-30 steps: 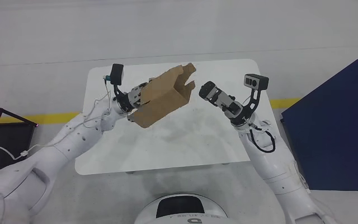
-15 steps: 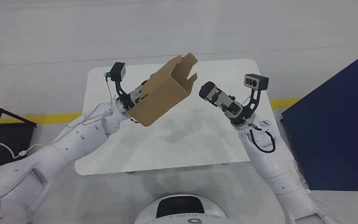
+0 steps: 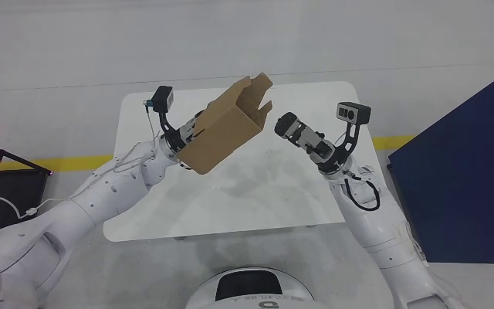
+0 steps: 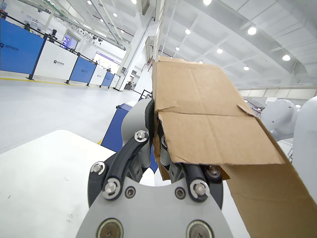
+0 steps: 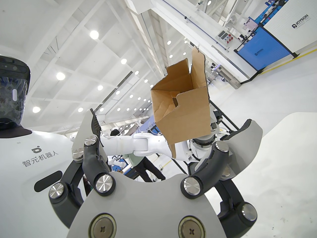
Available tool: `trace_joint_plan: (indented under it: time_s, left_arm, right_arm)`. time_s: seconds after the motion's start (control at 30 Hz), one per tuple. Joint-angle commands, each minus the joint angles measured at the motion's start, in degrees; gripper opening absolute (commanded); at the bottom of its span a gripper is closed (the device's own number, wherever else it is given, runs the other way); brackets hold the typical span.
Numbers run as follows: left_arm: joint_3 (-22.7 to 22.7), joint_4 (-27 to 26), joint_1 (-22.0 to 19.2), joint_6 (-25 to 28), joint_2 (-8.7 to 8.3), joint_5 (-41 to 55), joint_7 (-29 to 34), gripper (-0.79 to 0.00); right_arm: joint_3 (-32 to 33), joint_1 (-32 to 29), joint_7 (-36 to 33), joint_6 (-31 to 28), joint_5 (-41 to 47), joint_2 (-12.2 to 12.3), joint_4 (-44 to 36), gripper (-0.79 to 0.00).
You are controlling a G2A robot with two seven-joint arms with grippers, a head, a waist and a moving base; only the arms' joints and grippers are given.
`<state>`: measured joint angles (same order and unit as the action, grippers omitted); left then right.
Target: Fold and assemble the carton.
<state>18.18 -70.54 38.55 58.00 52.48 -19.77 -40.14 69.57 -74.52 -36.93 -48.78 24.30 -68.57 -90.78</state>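
Cardboard carton (image 3: 224, 131) aloft, left pincer (image 4: 155, 128) clamped on its wall, flaps offered to empty wide-open right pincer (image 3: 284, 123) at 3 o'clock.

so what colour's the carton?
The carton is plain brown cardboard; the left wrist view shows it best.

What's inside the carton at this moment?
Through the carton's open end, the right wrist view shows only bare cardboard inner walls and no contents. Its own panels cover the deeper part toward the left gripper.
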Motion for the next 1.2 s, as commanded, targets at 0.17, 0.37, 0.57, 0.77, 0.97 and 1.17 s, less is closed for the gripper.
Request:
trace_joint_plan:
  time_s: [0.17,0.37,0.57,0.77,0.97,1.17]
  left_arm:
    - [0.0,0.0,0.0,0.0,0.0,0.02,0.01,-0.785]
    - [0.0,0.0,0.0,0.0,0.0,0.02,0.01,-0.785]
    - [0.0,0.0,0.0,0.0,0.0,0.02,0.01,-0.785]
    - [0.0,0.0,0.0,0.0,0.0,0.02,0.01,-0.785]
    - [0.25,-0.11,0.18,-0.71,0.01,-0.22,0.6,-0.785]
    - [5.27,1.77,1.26,-4.5,-0.14,-16.64,-2.39,-0.785]
  right_arm:
    - [0.0,0.0,0.0,0.0,0.0,0.0,0.0,0.0]
    - [-0.01,0.17,1.31,1.92,0.61,-0.08,0.47,0.0]
    - [-2.29,7.39,10.31,8.9,-0.22,-1.59,8.48,0.0]
    - [-4.33,11.06,11.94,8.91,2.05,-2.63,13.56,0.0]
    - [-4.33,11.06,11.94,8.91,2.05,-2.63,13.56,0.0]
    - [-5.59,11.44,-1.83,19.87,14.93,-2.62,13.84,0.0]
